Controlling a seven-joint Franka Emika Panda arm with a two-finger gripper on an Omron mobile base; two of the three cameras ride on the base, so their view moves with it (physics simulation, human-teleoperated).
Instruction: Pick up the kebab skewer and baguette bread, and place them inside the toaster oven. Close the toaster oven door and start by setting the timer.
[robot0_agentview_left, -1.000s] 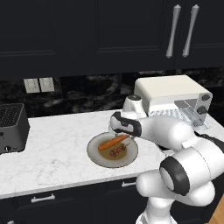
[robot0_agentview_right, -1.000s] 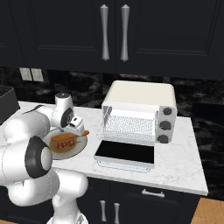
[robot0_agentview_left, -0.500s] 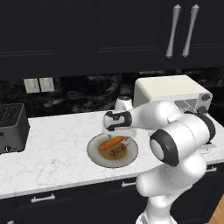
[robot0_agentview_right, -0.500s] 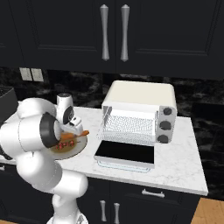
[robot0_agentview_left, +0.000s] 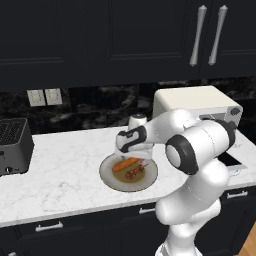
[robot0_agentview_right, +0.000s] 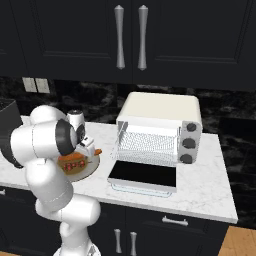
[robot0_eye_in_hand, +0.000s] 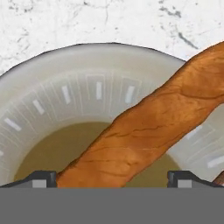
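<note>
While the two-finger gripper (robot0_eye_in_hand: 112, 177) hangs fully open and empty astride the wrinkled orange-brown baguette bread (robot0_eye_in_hand: 144, 131) on the grey round plate (robot0_eye_in_hand: 65, 96), the red-brown kebab skewer (robot0_agentview_left: 135, 173) lies just beside; closing off-centre risks rolling the loaf into it.

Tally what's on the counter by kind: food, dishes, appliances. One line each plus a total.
Food: 2, baguette bread and kebab skewer, both on the plate.
Dishes: 1, plate.
Appliances: 2, toaster oven with its toaster oven door dropped open, and dark slot toaster.
Total: 5
</note>
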